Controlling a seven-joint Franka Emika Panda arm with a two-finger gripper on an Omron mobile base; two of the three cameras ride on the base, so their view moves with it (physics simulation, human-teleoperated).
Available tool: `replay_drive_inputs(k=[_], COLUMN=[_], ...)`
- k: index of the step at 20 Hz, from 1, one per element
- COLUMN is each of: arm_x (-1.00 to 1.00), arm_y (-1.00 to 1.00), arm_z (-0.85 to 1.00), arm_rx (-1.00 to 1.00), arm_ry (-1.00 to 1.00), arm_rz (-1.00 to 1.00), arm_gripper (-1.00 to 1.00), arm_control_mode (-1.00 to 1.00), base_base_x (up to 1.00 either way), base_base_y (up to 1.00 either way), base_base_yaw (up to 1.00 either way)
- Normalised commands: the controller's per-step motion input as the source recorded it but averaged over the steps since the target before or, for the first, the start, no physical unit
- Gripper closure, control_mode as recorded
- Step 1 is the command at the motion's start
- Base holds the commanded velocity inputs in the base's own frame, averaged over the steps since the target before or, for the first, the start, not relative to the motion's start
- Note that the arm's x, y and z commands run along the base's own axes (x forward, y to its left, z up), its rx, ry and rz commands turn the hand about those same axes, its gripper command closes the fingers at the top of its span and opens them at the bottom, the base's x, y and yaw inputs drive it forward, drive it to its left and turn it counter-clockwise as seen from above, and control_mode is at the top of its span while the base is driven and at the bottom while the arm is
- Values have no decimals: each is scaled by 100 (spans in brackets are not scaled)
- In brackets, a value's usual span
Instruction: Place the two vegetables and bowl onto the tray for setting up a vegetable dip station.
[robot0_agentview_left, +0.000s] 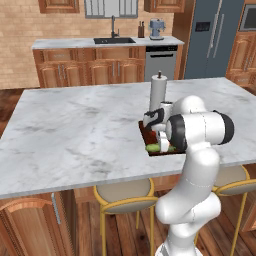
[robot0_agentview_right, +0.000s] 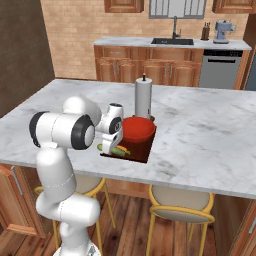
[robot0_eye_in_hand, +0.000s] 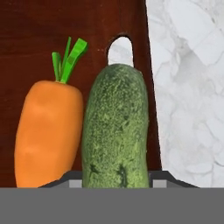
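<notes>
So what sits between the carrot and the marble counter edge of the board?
The cucumber, lying beside the carrot on the board, as the hand view shows.

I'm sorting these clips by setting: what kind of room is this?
A home kitchen, rendered. A sink sits in a wood-cabinet counter beside a dishwasher, and a marble island with stools holds a paper-towel roll.

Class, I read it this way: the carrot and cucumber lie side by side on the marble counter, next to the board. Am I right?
Not quite. The carrot and cucumber lie side by side on the dark board itself, near its edge; the hand view shows it.
</notes>
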Motion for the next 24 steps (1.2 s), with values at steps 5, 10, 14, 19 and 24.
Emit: replay_drive_inputs(k=[5,10,14,19,24], arm_x=[0,-5,-11,-10,0], arm_y=[-11,-10,-17,-20,-23], arm_z=[-9,3,8,8,1], arm_rx=[0,0,0,0,-2], arm_ry=[0,-2,-3,-1,0], arm_rz=[0,0,0,0,0], arm_gripper=[100,100,100,100,100], arm_control_mode=[-100,-100,-100,-100,-100], base_base_x=[0,0,0,0,0], base_base_y=[0,0,0,0,0], base_base_yaw=[0,0,0,0,0])
